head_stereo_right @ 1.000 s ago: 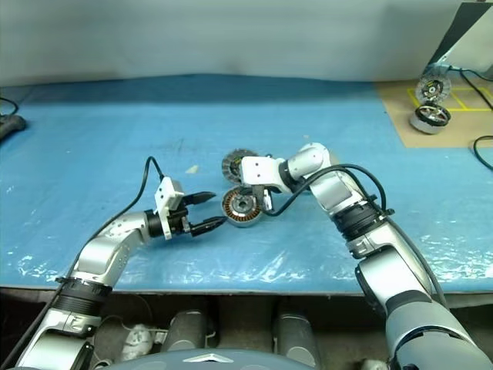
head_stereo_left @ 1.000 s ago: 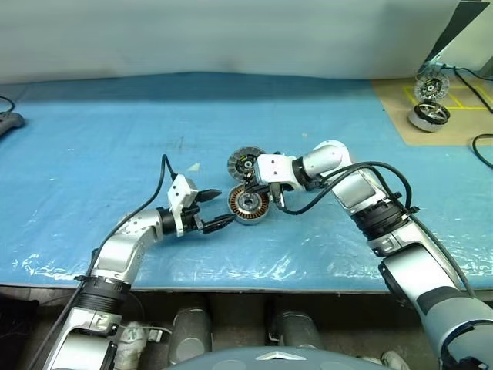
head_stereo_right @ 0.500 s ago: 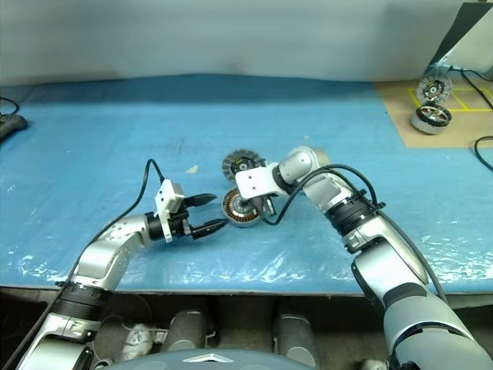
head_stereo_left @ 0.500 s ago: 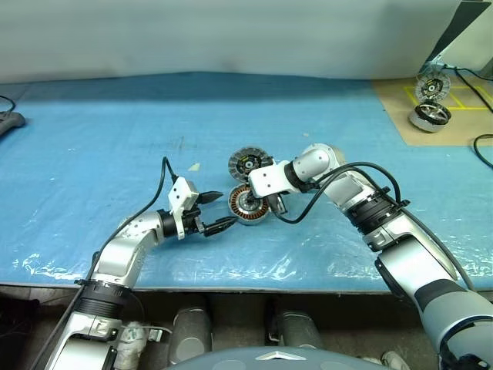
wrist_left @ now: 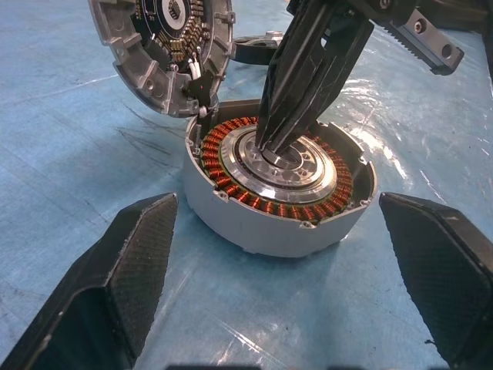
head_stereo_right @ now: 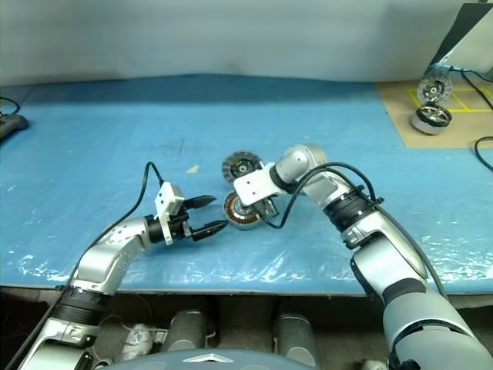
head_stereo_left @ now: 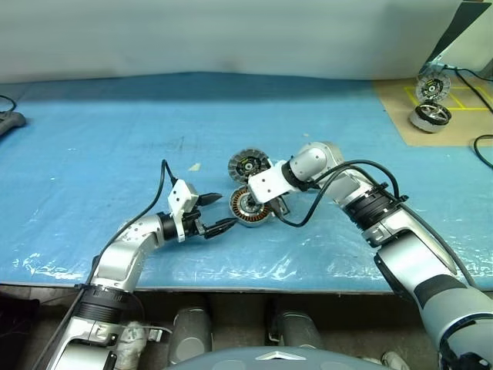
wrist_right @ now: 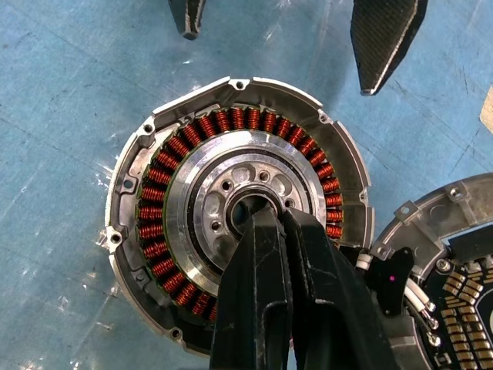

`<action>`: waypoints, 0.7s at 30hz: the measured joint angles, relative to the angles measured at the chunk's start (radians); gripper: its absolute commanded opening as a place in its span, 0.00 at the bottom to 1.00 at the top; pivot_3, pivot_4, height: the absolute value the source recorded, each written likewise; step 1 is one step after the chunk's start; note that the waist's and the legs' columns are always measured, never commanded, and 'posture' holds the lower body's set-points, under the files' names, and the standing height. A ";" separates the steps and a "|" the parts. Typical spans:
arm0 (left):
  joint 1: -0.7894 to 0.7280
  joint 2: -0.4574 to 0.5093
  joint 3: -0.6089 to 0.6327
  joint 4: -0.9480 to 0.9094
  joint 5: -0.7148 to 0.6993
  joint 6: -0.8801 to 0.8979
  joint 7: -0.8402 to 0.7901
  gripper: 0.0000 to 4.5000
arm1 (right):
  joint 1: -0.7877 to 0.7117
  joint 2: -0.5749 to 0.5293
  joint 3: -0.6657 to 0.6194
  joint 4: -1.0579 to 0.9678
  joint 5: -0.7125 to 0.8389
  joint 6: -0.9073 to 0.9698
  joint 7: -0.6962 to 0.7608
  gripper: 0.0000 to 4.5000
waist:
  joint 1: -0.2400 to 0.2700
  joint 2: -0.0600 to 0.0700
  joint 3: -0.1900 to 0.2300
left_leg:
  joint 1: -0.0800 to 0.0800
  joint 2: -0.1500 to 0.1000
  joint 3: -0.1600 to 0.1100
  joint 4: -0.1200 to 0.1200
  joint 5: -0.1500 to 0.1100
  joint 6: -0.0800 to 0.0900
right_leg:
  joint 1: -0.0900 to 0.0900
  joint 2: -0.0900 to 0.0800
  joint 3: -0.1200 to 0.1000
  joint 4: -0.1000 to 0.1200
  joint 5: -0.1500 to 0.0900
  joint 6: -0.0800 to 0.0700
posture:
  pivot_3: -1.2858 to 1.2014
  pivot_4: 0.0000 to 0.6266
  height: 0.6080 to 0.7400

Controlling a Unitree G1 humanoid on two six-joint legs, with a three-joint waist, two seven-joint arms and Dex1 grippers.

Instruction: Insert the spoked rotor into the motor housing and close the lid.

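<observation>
The motor housing [head_stereo_left: 250,206], a round silver cup with a copper winding ring [wrist_right: 154,223], sits mid-table on the blue mat. Its lid [head_stereo_left: 246,163] stands open behind it, hinged and tilted up, segmented face showing. My right gripper [wrist_right: 273,212] is shut and points steeply down, its tips in the central hole of the housing's hub, with nothing visible between them. My left gripper [head_stereo_left: 223,210] is open just left of the housing, one finger [wrist_left: 131,254] on each side without touching. A dark thin-rimmed piece [wrist_left: 258,48] lies behind the housing, partly hidden; it may be the spoked rotor.
A second motor [head_stereo_left: 429,116] with its raised disc [head_stereo_left: 427,87] sits on brown cardboard at the far right. A small white scrap [head_stereo_left: 195,166] lies left of the lid. A dark object [head_stereo_left: 8,121] rests at the far left edge. The table's front edge runs close below both arms.
My right wrist has rolled and tipped downward, bringing its shut fingertips slightly left and down onto the housing's hub. The left gripper, housing and lid have stayed put.
</observation>
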 measured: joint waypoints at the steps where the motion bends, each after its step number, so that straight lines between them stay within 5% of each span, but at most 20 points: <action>1: 0.001 0.000 0.000 -0.001 0.000 0.000 0.003 1.00 | -0.007 0.005 0.005 0.006 -0.007 -0.008 0.001 0.00 | 0.000 0.000 0.000 | 0.000 0.000 0.000 0.000 0.000 0.000 | 0.000 0.000 0.000 0.000 0.000 0.000 | 0.52 0.24 1.00; 21: 0.021 -0.010 -0.003 -0.020 0.000 0.000 0.009 1.00 | -0.076 0.036 -0.012 0.062 0.036 0.004 0.112 0.00 | -0.001 0.000 0.000 | -0.001 0.000 0.000 0.001 0.001 0.002 | -0.001 0.000 0.000 0.001 0.000 0.000 | 0.52 0.24 1.00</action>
